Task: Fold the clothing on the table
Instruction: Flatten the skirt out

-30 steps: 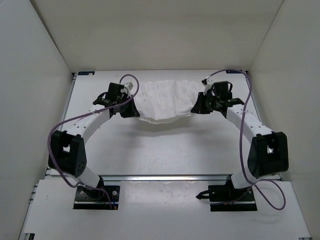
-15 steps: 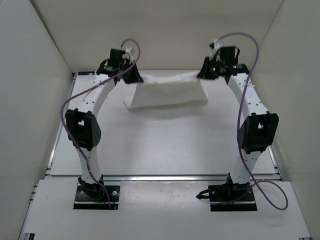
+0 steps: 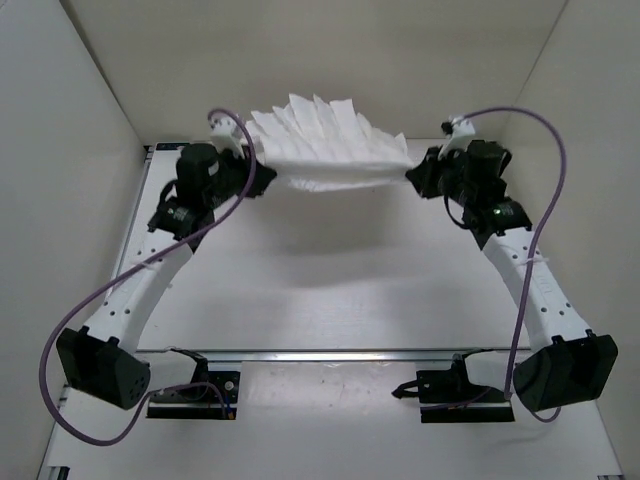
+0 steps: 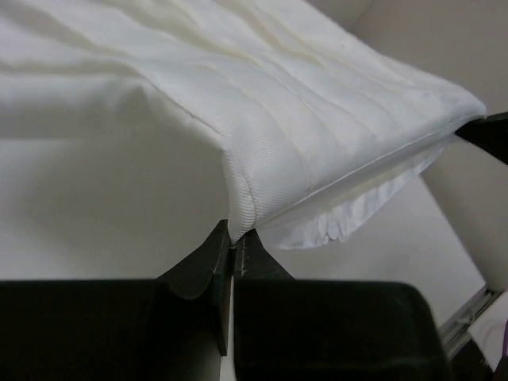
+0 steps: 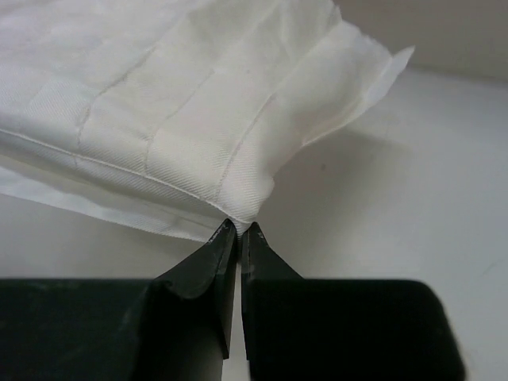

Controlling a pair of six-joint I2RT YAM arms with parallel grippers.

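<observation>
The white ribbed clothing (image 3: 325,145) hangs stretched between both grippers above the far part of the table (image 3: 320,290), its far edge flared upward. My left gripper (image 3: 250,168) is shut on the clothing's left corner (image 4: 242,210); the left gripper (image 4: 235,238) pinches a hemmed edge. My right gripper (image 3: 415,172) is shut on the right corner (image 5: 246,198), and in the right wrist view that gripper (image 5: 239,230) nips the fold, with a thin loose layer (image 5: 349,71) fanning out behind.
White walls (image 3: 60,150) enclose the table on three sides. Metal rails (image 3: 330,355) run along the near edge by the arm bases. Purple cables (image 3: 545,180) loop off both arms.
Both arms have swung back toward me and lifted, carrying the clothing up off the table. It now hangs taut in the air with its far edge flipped up.
</observation>
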